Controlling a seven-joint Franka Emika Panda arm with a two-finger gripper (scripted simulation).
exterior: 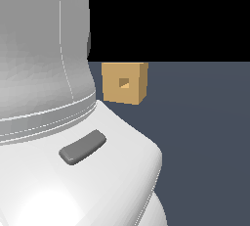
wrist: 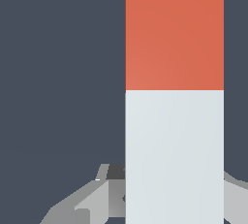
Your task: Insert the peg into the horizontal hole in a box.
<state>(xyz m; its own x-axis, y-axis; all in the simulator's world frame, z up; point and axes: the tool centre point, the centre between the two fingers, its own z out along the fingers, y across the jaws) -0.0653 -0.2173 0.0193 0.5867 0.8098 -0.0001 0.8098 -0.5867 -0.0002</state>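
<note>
A flat, matte slate-blue floor runs back to a straight horizon beneath a featureless black backdrop.

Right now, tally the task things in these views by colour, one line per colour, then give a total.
Tan: 1, the box, whose face carries the hole
Red-orange and white: 1, the peg
Total: 2

There was one box, and it had one little square hole in it. There was one peg, half red and half white. There was one big white robot arm.
</note>
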